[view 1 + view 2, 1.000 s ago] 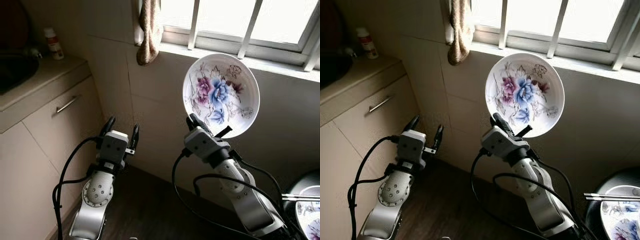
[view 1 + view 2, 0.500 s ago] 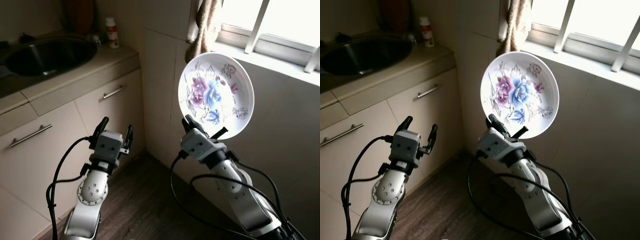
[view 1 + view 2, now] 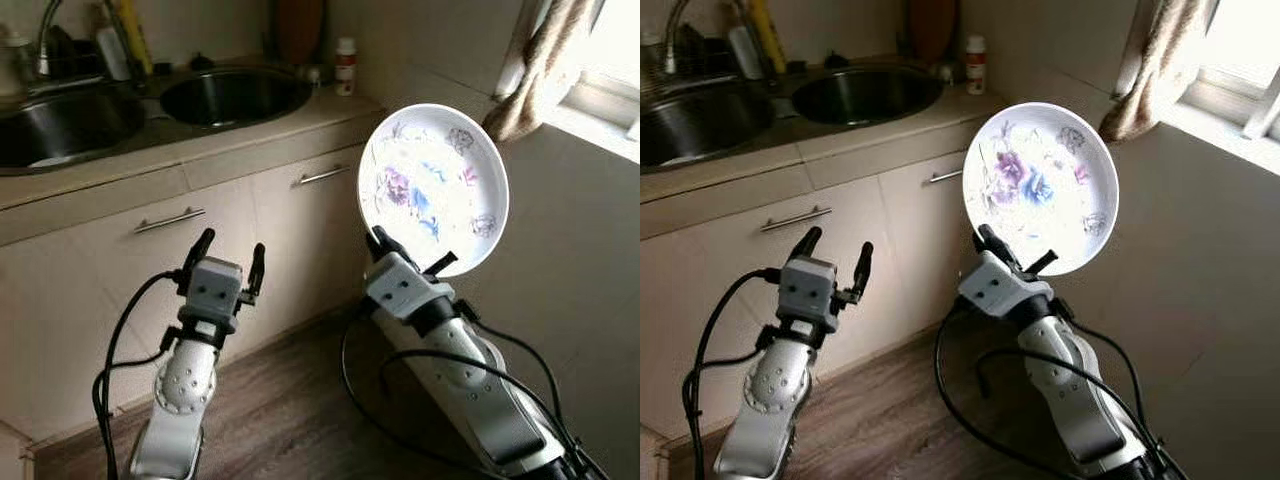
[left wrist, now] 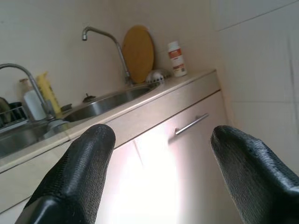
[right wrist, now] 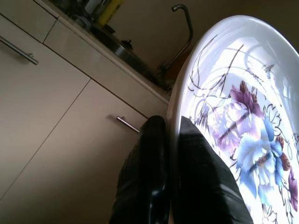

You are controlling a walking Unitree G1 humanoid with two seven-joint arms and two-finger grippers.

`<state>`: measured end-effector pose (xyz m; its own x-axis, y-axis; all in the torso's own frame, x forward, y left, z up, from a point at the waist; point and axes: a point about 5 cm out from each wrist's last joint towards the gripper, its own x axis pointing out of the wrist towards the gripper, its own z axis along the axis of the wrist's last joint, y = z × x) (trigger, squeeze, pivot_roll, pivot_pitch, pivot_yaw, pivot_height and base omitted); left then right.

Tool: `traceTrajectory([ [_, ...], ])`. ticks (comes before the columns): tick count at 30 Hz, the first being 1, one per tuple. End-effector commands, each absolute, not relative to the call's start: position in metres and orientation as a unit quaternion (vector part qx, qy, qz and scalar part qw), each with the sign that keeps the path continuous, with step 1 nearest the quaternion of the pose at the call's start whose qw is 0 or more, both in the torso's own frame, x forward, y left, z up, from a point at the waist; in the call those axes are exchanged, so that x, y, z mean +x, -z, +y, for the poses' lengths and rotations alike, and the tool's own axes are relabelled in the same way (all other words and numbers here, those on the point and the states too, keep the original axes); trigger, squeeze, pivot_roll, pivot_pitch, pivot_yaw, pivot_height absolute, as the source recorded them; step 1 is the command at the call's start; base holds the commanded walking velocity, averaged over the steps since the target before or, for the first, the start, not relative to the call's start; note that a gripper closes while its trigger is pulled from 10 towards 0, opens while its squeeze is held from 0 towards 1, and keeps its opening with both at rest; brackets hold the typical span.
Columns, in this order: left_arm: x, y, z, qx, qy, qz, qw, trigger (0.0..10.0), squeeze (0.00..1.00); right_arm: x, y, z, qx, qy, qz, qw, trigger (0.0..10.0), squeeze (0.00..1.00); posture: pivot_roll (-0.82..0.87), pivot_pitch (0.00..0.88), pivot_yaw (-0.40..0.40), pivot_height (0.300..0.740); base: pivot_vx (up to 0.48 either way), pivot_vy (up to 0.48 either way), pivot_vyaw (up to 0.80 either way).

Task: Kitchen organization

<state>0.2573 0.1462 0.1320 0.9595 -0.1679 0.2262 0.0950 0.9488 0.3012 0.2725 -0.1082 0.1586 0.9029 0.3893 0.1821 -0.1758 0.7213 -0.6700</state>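
- Left eye view: the right hand (image 3: pixel 405 262) holds a flowered plate (image 3: pixel 433 190) upright by its lower rim, well above the floor and just out from the cabinet front (image 3: pixel 150 290), with the painted face turned toward the head camera.
- In the right wrist view its two fingers (image 5: pixel 145 172) pinch the rim, one behind the plate and one on the painted side.
- The left hand (image 3: pixel 226 262) is raised beside it, fingers spread wide and carrying nothing, pointed toward the cabinets.
- The step in hand looks like carrying the plate toward the sink area; the worktop (image 3: pixel 250 135) with its two sinks (image 3: pixel 235 95) lies ahead and to the left.
- The next move probably calls for closing on the worktop and tipping the plate flat before lowering it, since a rim pinch gives little hold against twisting.
- The plate is round, white and shallow, with purple and blue blossoms and thin dark leaf outlines; window glare washes out much of its pattern.
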Motion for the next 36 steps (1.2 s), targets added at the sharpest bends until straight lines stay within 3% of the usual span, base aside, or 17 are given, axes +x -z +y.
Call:
traceTrajectory([
  [1,0.2581,-0.1372,0.1492,0.147,0.063,-0.136,0.978,10.0,0.0,0.2732,-0.1648,-0.1086,-0.331,-0.149,-0.17,0.916,0.0,0.0,0.07,0.0,-0.029,0.74,0.0,0.0,0.0],
  [3,0.2581,-0.1373,0.1492,0.147,0.063,-0.136,0.978,10.0,0.0,0.2734,-0.1649,-0.109,-0.331,-0.148,-0.17,0.916,0.6,0.0,0.07,0.0,-0.029,0.74,0.0,0.0,0.0],
  [4,0.2581,-0.1375,0.1492,0.146,0.064,-0.137,0.978,10.0,0.0,0.2736,-0.165,-0.1091,-0.331,-0.147,-0.17,0.917,2.4,0.0,0.07,0.0,-0.029,0.74,0.0,0.0,0.0],
  [7,0.258,-0.138,0.149,0.144,0.066,-0.138,0.978,10.0,0.0,0.2738,-0.1646,-0.1088,-0.332,-0.147,-0.169,0.916,3.2,0.0,0.07,0.0,-0.028,0.74,0.0,0.0,0.0],
  [8,0.2578,-0.1382,0.1489,0.144,0.066,-0.139,0.978,10.0,0.0,0.2738,-0.1639,-0.1082,-0.336,-0.149,-0.168,0.915,4.1,0.0,0.07,0.0,-0.028,0.74,0.0,0.0,0.0],
  [9,0.2578,-0.1384,0.1488,0.143,0.067,-0.139,0.978,10.0,0.0,0.2735,-0.1633,-0.1071,-0.345,-0.151,-0.17,0.911,7.0,0.0,0.07,0.0,-0.028,0.74,0.0,0.0,0.8],
  [10,0.2578,-0.1385,0.1488,0.143,0.067,-0.139,0.978,10.0,0.0,0.2733,-0.1628,-0.1065,-0.35,-0.152,-0.172,0.908,8.1,0.0,0.08,0.0,-0.029,0.74,0.0,0.0,0.8],
  [11,0.2577,-0.1386,0.1487,0.142,0.067,-0.14,0.978,10.0,0.0,0.2733,-0.1626,-0.1062,-0.353,-0.152,-0.173,0.907,10.0,0.0,0.08,0.0,-0.029,0.74,0.244,0.0,0.8],
  [28,0.2571,-0.1387,0.1479,0.139,0.069,-0.143,0.978,10.0,0.0,0.2753,-0.1612,-0.1075,-0.342,-0.147,-0.166,0.913,10.0,0.0,0.08,0.0,-0.033,0.74,0.276,0.0,0.8],
  [36,0.2563,-0.1384,0.1478,0.139,0.07,-0.144,0.977,10.0,0.0,0.2755,-0.1604,-0.1071,-0.34,-0.148,-0.164,0.914,10.0,0.0,0.08,0.0,-0.034,0.74,0.322,0.0,0.14],
])
